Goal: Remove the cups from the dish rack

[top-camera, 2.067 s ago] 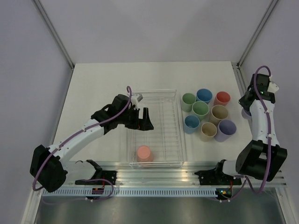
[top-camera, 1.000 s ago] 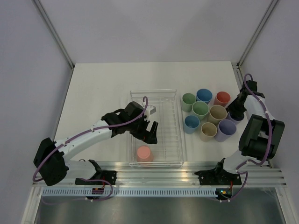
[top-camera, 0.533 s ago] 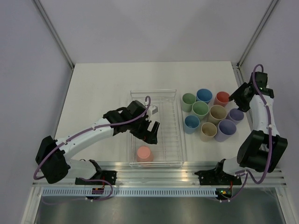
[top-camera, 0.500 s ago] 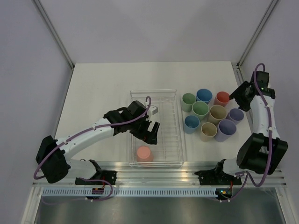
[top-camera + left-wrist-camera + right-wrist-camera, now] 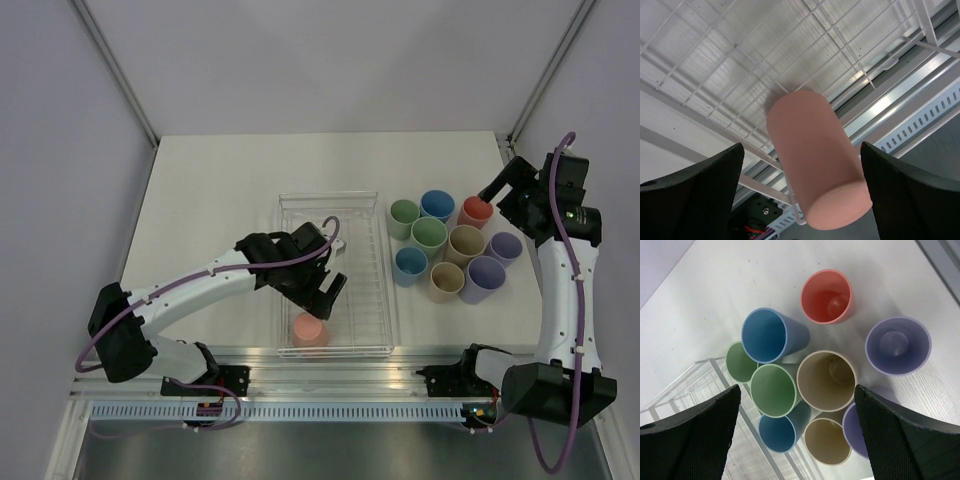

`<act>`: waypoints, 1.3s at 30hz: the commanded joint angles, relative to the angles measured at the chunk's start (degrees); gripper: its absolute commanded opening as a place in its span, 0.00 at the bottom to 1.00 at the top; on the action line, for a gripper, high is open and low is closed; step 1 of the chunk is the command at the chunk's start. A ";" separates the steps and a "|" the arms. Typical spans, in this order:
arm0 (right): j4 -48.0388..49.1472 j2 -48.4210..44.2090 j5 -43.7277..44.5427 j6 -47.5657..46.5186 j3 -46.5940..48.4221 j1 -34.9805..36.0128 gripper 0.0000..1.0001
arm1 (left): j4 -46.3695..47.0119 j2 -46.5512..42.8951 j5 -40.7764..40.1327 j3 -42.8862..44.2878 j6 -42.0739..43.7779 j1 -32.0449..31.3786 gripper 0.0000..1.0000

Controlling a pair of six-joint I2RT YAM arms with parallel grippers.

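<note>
One salmon-pink cup (image 5: 308, 328) stands upside down at the near end of the white wire dish rack (image 5: 383, 290). My left gripper (image 5: 328, 296) hovers just over it, open. In the left wrist view the pink cup (image 5: 815, 160) sits between the spread fingers (image 5: 695, 195) of the left gripper (image 5: 802, 197), with gaps on both sides. Several cups stand upright in a cluster right of the rack, among them a blue cup (image 5: 437, 204), a beige cup (image 5: 468, 243) and a lavender cup (image 5: 505, 247). My right gripper (image 5: 497, 190) hangs open and empty above that cluster (image 5: 827, 380).
The rack's wire rim (image 5: 790, 192) runs close beside the pink cup, next to the aluminium rail at the table's near edge (image 5: 400, 372). The right wrist view shows the rack's corner (image 5: 685, 390) touching the cup cluster. Bare white table lies left of and behind the rack.
My right gripper opened, left the lavender cup on the table and rose up and back. My left gripper moved nearer and lower, onto the pink cup.
</note>
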 commanded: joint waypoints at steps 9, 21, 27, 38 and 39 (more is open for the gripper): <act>0.43 -2.84 -3.53 -1.06 -2.95 2.92 0.98 | -6.41 0.87 -5.99 3.48 -5.88 -8.82 1.00; 1.92 -3.20 -4.58 -1.24 -4.71 3.98 0.98 | -6.76 4.56 -13.82 0.84 -10.28 -12.78 0.98; 2.62 -3.11 -4.76 -1.24 -5.14 4.07 0.97 | -6.77 4.56 -13.56 0.22 -11.07 -13.30 0.69; 3.41 -3.81 -5.55 -1.24 -5.58 4.07 0.95 | -8.35 4.21 -23.83 6.45 -13.09 -13.22 0.02; 3.59 -3.99 -5.99 -1.50 -5.67 4.07 0.95 | -8.35 4.21 -25.58 7.51 -13.79 -13.22 0.02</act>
